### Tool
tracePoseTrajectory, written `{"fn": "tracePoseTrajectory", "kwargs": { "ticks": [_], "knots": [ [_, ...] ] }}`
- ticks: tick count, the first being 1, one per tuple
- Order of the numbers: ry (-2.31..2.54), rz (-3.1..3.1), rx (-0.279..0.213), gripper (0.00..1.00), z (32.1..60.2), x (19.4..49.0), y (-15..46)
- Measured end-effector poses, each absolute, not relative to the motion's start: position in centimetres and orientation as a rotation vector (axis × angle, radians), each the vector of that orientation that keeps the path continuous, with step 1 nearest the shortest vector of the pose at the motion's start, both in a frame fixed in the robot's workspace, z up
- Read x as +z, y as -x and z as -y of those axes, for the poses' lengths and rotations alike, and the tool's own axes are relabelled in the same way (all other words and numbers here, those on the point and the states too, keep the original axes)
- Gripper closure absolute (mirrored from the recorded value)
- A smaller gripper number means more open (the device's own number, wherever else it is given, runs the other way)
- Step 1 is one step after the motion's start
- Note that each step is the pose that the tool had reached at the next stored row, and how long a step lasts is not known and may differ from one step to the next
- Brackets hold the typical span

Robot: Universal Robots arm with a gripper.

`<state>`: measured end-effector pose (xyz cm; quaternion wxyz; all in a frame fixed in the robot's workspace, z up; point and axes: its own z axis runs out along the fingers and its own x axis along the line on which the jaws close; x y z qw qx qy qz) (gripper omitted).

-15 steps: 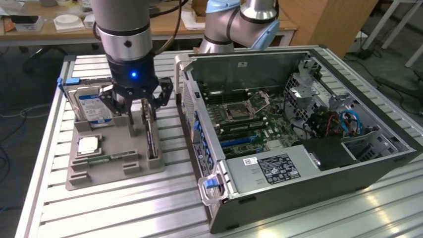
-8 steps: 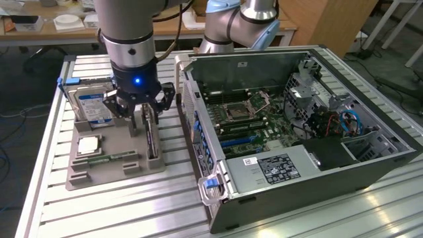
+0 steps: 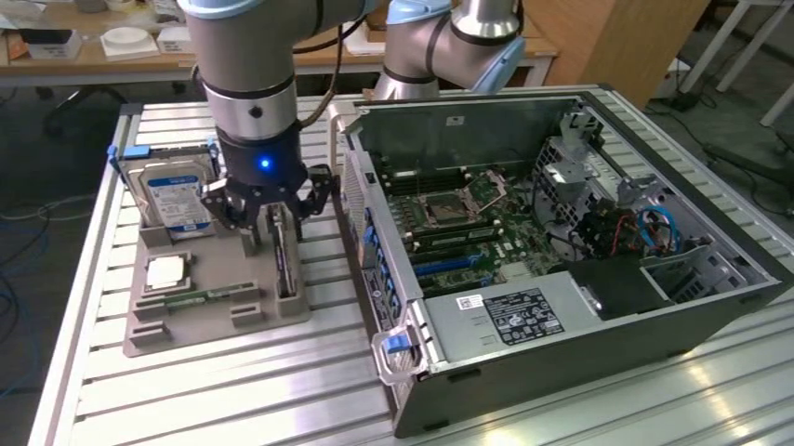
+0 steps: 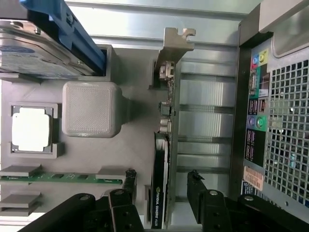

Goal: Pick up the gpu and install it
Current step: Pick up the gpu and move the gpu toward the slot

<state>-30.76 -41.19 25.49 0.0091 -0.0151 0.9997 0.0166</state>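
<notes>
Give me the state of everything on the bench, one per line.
gpu, on edge in the tray, ungripped
tool, open, straddling the gpu
computer case, on its side, open
hard drive, propped in the tray
processor, flat in its pocket
memory stick, on edge in the tray

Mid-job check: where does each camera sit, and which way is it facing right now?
Exterior view: off the arm, raised, looking down on the tray and open computer case; the arm and pincer show.
Wrist view: on the wrist, looking down past the open pincer at the graphics card standing on edge between its fingers.
Both share: graphics card, tray, hard drive, computer case.
</notes>
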Motion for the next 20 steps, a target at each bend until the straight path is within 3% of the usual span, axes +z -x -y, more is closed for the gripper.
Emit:
{"fn": "tracePoseTrajectory", "kwargs": {
  "ticks": [20],
  "knots": [
    [0.008,-3.123,0.051,0.45,41.2,23.5,30.8]
  ]
}}
